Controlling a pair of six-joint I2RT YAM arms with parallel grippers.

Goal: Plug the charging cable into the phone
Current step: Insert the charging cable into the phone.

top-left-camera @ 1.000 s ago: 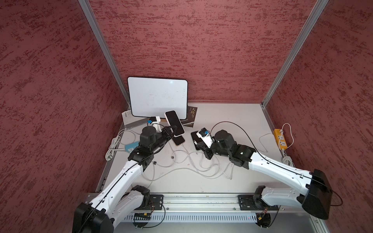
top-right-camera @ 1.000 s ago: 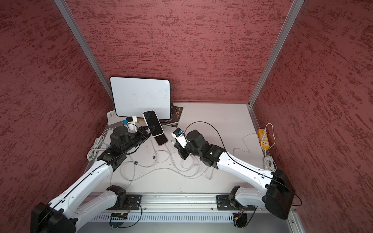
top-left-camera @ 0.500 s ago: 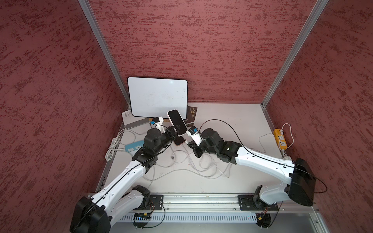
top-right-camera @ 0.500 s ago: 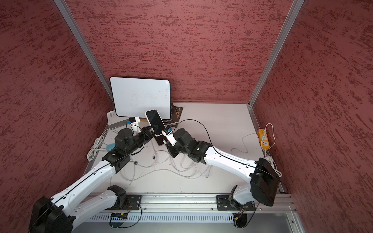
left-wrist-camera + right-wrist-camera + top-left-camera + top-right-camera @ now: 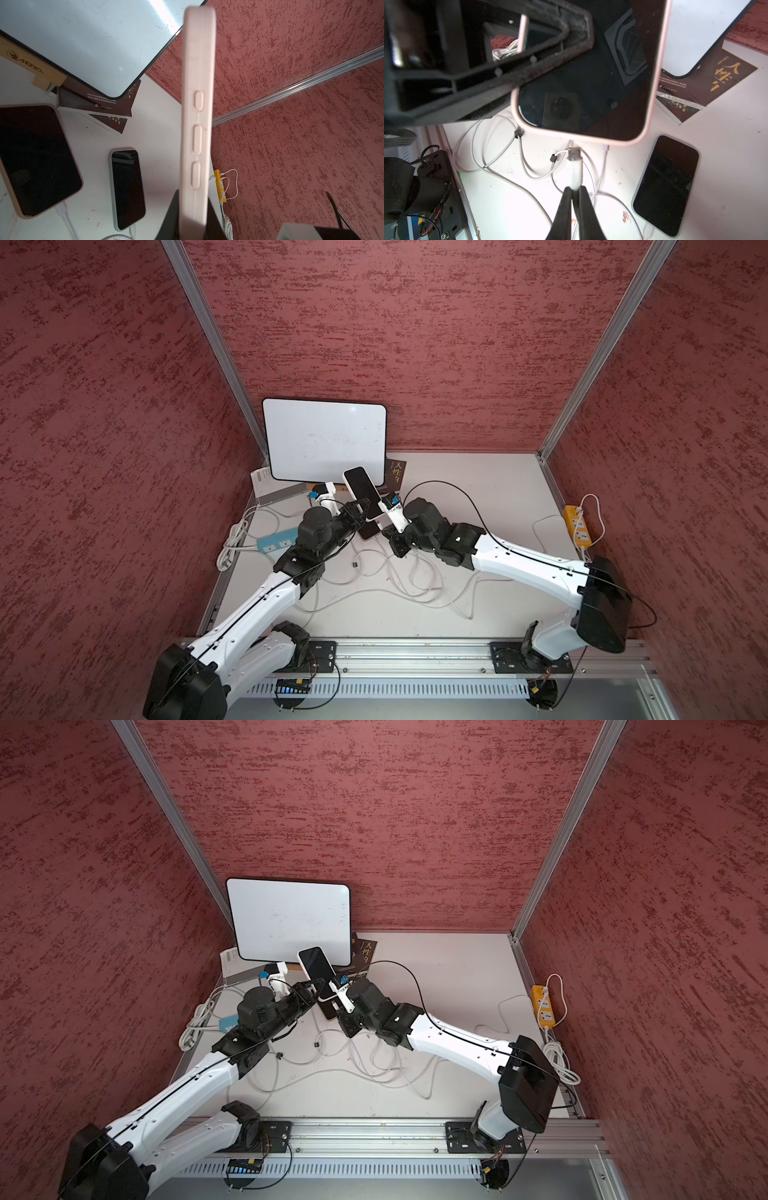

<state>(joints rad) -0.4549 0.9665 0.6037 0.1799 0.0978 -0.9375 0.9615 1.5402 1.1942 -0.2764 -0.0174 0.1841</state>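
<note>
Red stippled walls (image 5: 415, 344) box in a pale worktop (image 5: 478, 497) strewn with white leads (image 5: 415, 593), where I work with both arms. My left end effector (image 5: 360, 509), reaching in from 8 o'clock, is clamped on the phone (image 5: 362, 491). It holds the phone clear of the surface at about 11 o'clock from centre, in front of a whiteboard (image 5: 324, 439). My right end effector (image 5: 574, 190), coming from 4 o'clock, is pressed together on the white plug of the charging cable (image 5: 575, 166). The plug's metal tip sits just short of the phone's lower edge, with a sliver of gap showing in the right wrist view.

Step in hand, as I judge it: insertion. Done well, that means squaring the tip to the port, which I cannot see, and keeping the plug in line with the phone's length. Then I push slow and straight while the left grip braces. A skewed entry could scrape the case or twist the plug in my pinch.

The phone wears a pale pink case, its dark blank screen tilted upward, three raised buttons along one side. Another handset (image 5: 666, 187) lies flat on the worktop beneath.
</note>
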